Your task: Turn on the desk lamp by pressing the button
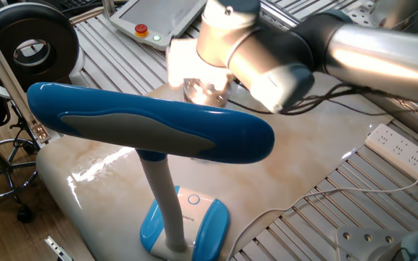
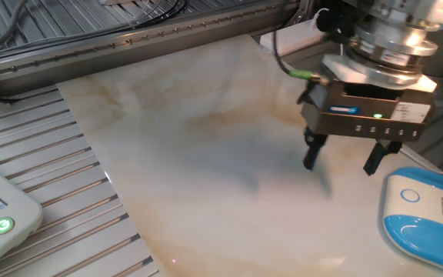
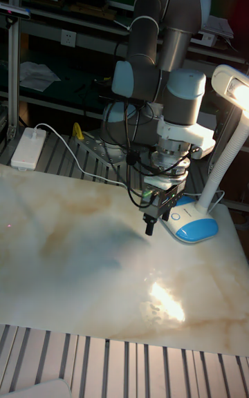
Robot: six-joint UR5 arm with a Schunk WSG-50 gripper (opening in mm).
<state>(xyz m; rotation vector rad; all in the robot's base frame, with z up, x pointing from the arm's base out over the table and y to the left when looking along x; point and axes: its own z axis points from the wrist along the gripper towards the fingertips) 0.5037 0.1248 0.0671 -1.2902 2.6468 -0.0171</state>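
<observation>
The desk lamp has a long blue head (image 1: 151, 127) on a white stalk (image 1: 162, 196) above a blue-and-white base (image 1: 194, 225). Its button (image 1: 194, 199) is a small white disc with a light-blue ring, uncovered on the base panel, and shows too in the other fixed view (image 2: 411, 195). In the tall fixed view the lamp head (image 3: 235, 90) glows bright. My gripper (image 2: 343, 158) hangs open over the marble top, left of the base (image 2: 429, 219), with nothing between its black fingers (image 2: 311, 151). The lamp head hides the gripper in one fixed view.
A white pendant (image 1: 158, 18) with a red button (image 1: 142, 30) lies at the back, its corner with a green light (image 2: 2, 225) at the near left. A white power strip (image 1: 405, 148) and cables lie around the marble top (image 2: 191, 138).
</observation>
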